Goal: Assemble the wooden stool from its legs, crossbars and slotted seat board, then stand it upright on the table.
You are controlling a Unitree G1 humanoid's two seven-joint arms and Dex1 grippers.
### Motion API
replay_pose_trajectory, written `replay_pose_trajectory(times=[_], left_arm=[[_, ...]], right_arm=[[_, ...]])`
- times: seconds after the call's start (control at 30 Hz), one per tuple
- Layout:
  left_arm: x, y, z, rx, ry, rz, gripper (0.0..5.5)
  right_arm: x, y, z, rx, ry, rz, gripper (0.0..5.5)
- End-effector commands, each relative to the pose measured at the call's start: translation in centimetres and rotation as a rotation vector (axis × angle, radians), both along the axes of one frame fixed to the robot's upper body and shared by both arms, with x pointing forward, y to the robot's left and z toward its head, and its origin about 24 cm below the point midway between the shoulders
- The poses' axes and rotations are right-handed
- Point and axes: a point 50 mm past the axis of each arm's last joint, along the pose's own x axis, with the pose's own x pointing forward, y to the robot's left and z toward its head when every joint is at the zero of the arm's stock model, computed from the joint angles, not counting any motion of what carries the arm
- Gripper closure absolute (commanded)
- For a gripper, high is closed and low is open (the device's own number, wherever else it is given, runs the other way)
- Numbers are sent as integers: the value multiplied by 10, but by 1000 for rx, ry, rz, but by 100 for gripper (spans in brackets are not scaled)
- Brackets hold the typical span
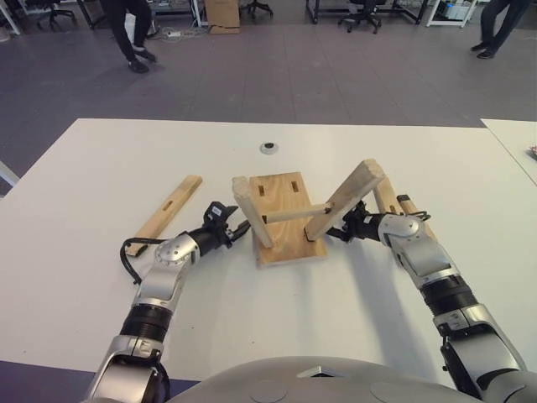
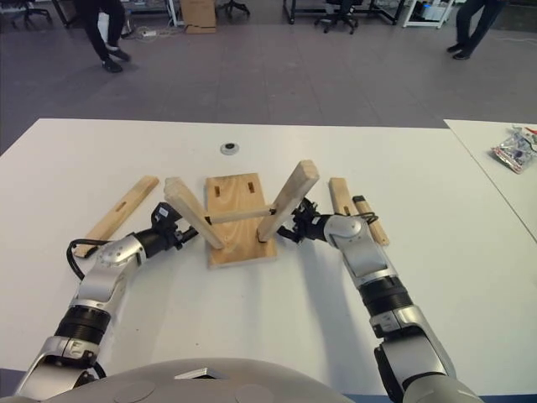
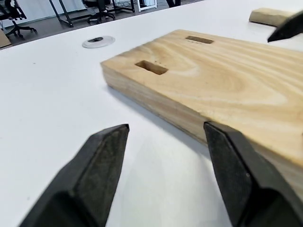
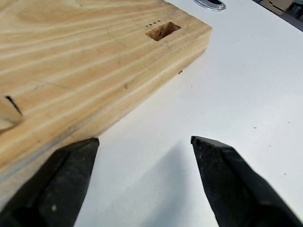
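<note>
Wooden seat board (image 1: 285,243) lies mid-frame, legs (image 1: 252,211) propped on it, flanked by your left gripper (image 3: 166,127) and right gripper (image 4: 144,141), both spread.

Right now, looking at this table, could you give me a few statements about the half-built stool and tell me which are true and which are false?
1. A left leg and a right leg stand tilted on the seat board, joined by a crossbar. True.
2. The left gripper and the right gripper each clamp a leg. False: both are open beside the board's edges, holding nothing.
3. A loose leg lies on the table, to the robot's left of the board. True.
4. All four slots in the board are filled. False: the two far slots are empty.
</note>
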Motion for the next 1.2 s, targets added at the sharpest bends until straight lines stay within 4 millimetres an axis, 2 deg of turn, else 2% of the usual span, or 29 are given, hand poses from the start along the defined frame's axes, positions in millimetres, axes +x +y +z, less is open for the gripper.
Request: replay_pose_trajectory(times=[0.03, 0.17, 0.23, 0.33, 0.43, 0.53, 0.6, 0.67, 0.73, 0.8, 0.93, 1.1, 1.17, 1.2], left_arm=[[3, -16, 5, -38, -32, -43, 257], [-3, -14, 4, -61, -29, -19, 257], [-8, -2, 7, -65, -38, 29, 257], [-18, 19, 9, -58, -53, 127, 257], [-34, 48, 29, -87, -151, 264, 257], [-56, 62, 58, -163, -314, 395, 257], [-76, 56, 77, -244, -455, 539, 257], [-94, 37, 91, -306, -531, 611, 257], [-104, 14, 98, -371, -532, 597, 257], [-109, 3, 99, -386, -519, 576, 257], [-112, 3, 99, -378, -507, 609, 257], [-113, 15, 94, -373, -487, 702, 257], [-112, 10, 96, -368, -498, 657, 257], [-111, -3, 97, -374, -492, 546, 257]], right_arm=[[-8, 7, -5, 41, 36, 16, 184], [0, -4, 1, 30, -13, -74, 184], [6, -12, 9, 34, -80, -175, 184], [3, -14, 16, 49, -127, -236, 184], [-6, -19, 27, 60, -194, -326, 184], [-20, -21, 62, 175, -405, -575, 184], [-40, -21, 86, 261, -545, -745, 184], [-62, -16, 105, 344, -646, -817, 184], [-80, -7, 112, 372, -681, -808, 184], [-89, 0, 113, 356, -691, -776, 184], [-92, 2, 108, 330, -671, -775, 184], [-89, -14, 103, 288, -661, -892, 184], [-87, -14, 103, 314, -660, -881, 184], [-87, -4, 108, 347, -673, -779, 184]])
